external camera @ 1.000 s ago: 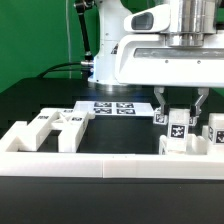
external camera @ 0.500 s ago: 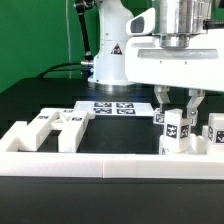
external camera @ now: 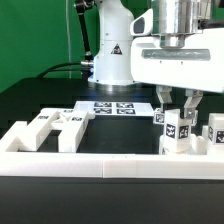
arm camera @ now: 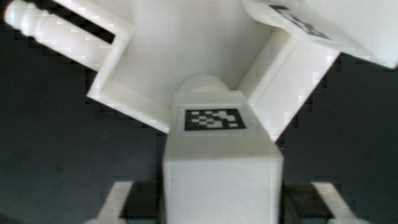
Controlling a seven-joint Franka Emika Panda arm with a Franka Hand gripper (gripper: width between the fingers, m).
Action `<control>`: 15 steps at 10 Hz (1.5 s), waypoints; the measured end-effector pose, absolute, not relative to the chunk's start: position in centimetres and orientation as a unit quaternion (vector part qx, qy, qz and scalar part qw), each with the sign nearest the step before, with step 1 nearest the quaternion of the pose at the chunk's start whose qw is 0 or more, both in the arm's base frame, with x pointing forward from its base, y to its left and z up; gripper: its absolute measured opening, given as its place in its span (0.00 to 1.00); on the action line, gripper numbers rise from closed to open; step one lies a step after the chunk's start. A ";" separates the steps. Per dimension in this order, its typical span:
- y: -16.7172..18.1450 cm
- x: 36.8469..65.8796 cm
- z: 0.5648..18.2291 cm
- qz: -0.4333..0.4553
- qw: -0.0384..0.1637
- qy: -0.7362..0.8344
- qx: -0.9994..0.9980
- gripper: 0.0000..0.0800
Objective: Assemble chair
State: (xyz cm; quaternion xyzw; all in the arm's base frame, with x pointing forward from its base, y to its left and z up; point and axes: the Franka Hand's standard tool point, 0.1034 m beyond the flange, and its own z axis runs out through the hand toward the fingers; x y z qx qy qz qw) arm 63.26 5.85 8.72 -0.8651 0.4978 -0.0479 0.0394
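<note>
gripper [external camera: 178,109] clamped on upright leg [external camera: 177,129], apparently across its flat sides; judged rigid, light, smooth plastic, liable to slip.

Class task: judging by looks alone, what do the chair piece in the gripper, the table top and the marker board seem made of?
Chair piece: likely plastic, matt white; smooth, uniform faces and crisp edges. Table top: black and matt, no glare; material unclear. Marker board: thin, flat, white with printed tags; perhaps card or plastic sheet.
</note>
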 end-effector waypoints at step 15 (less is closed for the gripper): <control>6.0 64.0 9.2 -0.028 0.076 0.639 -0.765 0.80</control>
